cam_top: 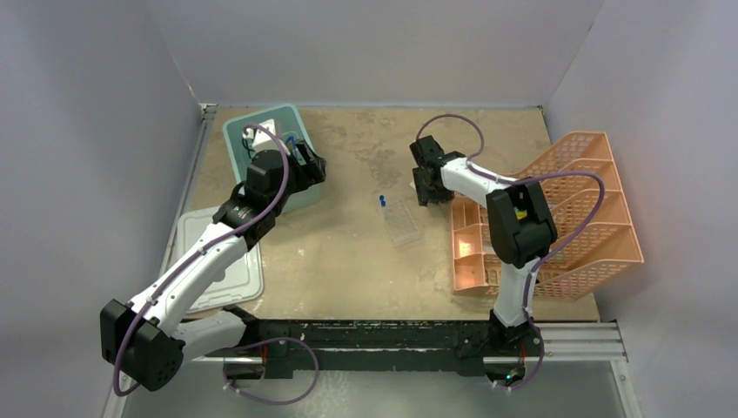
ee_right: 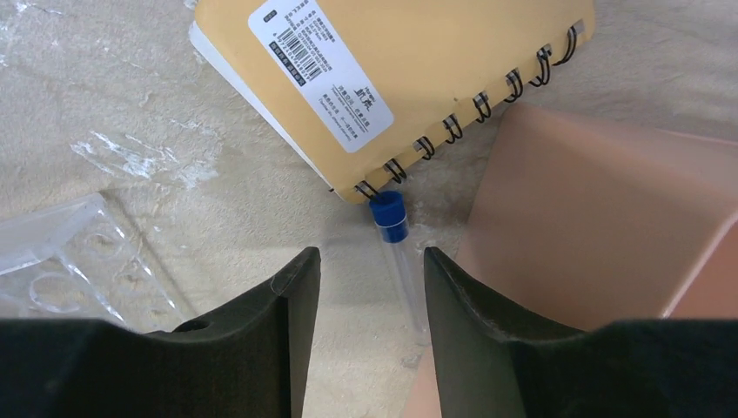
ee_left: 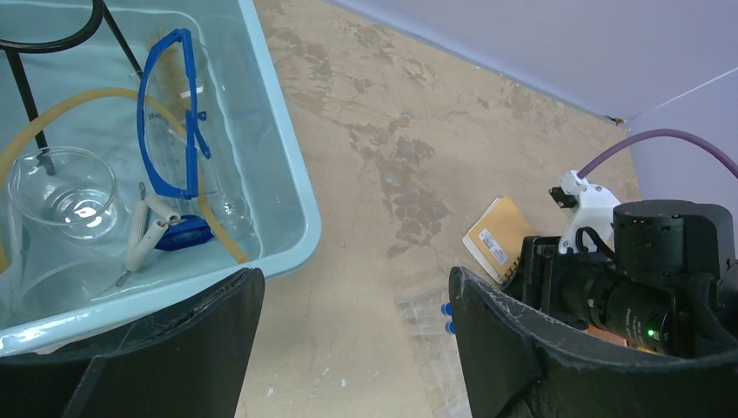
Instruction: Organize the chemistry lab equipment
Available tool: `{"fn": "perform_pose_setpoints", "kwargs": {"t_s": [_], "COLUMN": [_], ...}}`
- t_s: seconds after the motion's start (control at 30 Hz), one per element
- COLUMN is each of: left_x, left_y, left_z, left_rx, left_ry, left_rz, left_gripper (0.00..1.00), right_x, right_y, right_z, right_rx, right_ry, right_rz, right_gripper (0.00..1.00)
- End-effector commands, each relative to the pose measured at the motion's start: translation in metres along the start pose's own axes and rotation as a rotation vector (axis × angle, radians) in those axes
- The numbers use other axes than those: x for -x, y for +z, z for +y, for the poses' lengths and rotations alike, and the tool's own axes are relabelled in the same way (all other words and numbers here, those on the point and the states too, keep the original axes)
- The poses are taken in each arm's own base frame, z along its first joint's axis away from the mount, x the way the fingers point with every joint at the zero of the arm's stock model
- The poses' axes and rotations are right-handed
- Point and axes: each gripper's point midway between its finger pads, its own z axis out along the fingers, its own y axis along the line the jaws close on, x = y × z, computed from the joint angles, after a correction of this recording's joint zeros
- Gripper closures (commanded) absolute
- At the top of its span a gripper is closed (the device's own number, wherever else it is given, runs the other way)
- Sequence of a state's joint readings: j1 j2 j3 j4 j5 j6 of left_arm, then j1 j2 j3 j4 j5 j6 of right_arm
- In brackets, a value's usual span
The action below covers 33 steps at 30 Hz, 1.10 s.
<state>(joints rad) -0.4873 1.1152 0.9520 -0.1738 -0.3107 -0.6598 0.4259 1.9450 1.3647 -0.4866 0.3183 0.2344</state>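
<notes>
Right wrist view: the right gripper hangs with its fingers partly apart and clamped on nothing. A blue-capped tube lies flat on the table between them, its cap touching the spiral edge of a tan notebook, just beside the orange tray and apart from the clear rack. The left gripper is spread wide and empty by the teal tub, which holds the blue-framed goggles, small beaker and amber tubing.

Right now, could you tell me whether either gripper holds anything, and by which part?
Nothing is held. The left gripper is open, empty; the right gripper stands open astride a blue-capped tube.
</notes>
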Motion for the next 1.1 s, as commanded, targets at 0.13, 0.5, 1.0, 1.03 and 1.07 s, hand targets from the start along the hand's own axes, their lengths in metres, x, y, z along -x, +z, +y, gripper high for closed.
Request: {"fn": "perform_pose_setpoints", "kwargs": {"t_s": [0.13, 0.5, 1.0, 1.03, 1.07], "left_x": [0.028, 0.027, 0.016, 0.015, 0.015], "left_y": [-0.010, -0.015, -0.021, -0.022, -0.023], "left_z": [-0.014, -0.013, -0.055, -0.063, -0.070], "left_rx": [-0.040, -0.043, -0.278, -0.319, -0.353], "left_ry": [0.008, 0.002, -0.045, -0.049, -0.060], "left_rz": [-0.066, -0.066, -0.003, 0.003, 0.003], "left_gripper": [0.23, 0.23, 0.26, 0.26, 0.26], "right_x": [-0.004, -0.006, 0.066, 0.071, 0.078], "right_y": [0.005, 0.007, -0.087, -0.099, -0.113], "right_z": [0.020, 0.022, 0.000, 0.000, 0.000], "right_rx": [0.201, 0.229, 0.247, 0.267, 0.292], "right_ry": [-0.071, -0.095, 0.077, 0.096, 0.121], "right_rz": [0.050, 0.060, -0.330, -0.368, -0.409], "right_gripper": [0.52, 0.74, 0.90, 0.90, 0.90]}}
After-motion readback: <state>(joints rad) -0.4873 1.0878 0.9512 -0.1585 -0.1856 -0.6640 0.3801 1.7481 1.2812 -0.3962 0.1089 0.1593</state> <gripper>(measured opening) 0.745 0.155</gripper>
